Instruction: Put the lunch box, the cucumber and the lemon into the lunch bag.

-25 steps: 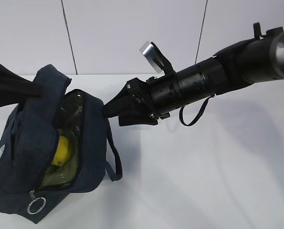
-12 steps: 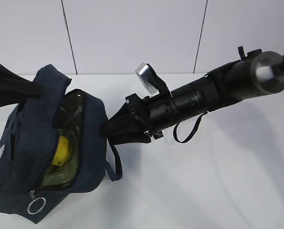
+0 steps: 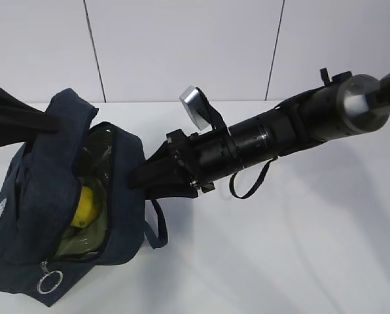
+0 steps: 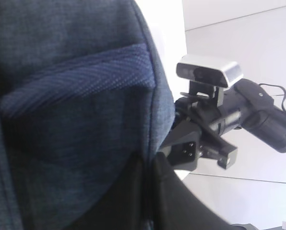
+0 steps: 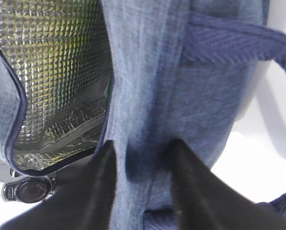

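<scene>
1. The right tool (image 5: 143, 184) has its two dark fingers (image 5: 102, 191) on each side of the bag (image 3: 57, 209) wall, and the blue cloth is not yet pinched between them.
2. In the outside view, the right tool (image 3: 137, 178) meets the right side of the bag, near the top of that side.
3. The left tool (image 4: 145, 196) is closed on the bag cloth, and a fold of the cloth goes down between its dark fingers.
4. In the outside view, the left tool (image 3: 51, 121) holds the top left edge of the bag.
5. The bag stands on the white counter (image 3: 280, 248), and its top is open wide.
6. The lemon (image 3: 87, 206) is inside the bag, and it looks bright yellow.
7. It lies on something pale green and clear, and I cannot tell if that is the lunch box.
8. I cannot see the cucumber.
9. The inside of the bag is shiny silver (image 5: 56, 72).
10. A metal ring (image 3: 50, 283) hangs at the low front end of the zipper.
11. A blue strap (image 3: 157, 226) hangs down the right side of the bag.
</scene>
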Controlling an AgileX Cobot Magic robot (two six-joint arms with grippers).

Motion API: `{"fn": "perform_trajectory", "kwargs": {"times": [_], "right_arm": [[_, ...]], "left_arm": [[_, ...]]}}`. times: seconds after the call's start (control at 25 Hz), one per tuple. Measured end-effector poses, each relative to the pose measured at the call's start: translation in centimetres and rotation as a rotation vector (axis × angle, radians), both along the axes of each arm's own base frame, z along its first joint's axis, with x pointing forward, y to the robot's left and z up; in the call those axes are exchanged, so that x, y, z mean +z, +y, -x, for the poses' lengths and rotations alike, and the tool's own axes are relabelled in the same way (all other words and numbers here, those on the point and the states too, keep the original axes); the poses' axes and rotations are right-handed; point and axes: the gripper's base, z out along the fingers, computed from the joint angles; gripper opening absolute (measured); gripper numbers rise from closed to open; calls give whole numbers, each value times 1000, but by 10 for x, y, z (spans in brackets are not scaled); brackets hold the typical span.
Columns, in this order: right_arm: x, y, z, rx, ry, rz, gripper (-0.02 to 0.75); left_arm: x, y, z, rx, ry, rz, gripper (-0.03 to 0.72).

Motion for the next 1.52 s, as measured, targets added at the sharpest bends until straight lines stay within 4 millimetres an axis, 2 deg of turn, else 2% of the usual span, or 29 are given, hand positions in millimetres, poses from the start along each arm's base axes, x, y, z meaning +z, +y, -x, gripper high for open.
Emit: {"fn": "perform_trajectory", "kwargs": {"times": [0.16,0.4,0.6,0.76,0.84,1.4,1.52], "right_arm": [[-6,3,1,3,10,-6,335],[-7,3,1,7,5,-7,224],[-7,3,1,15,-20,-10,168],[-7,3,0,15,-43,-5,29],[-8,3,0,14,-46,-3,0],[-8,3,0,13,-47,-5,-6],[0,3,0,13,-65,-11,-7]], "left_arm": [[0,0,0,0,0,0,1],[0,0,0,0,0,0,1],[0,0,0,0,0,0,1],[0,0,0,0,0,0,1],[0,0,0,0,0,0,1],[0,0,0,0,0,0,1],[-1,0,1,-10,2,-11,1]]}}
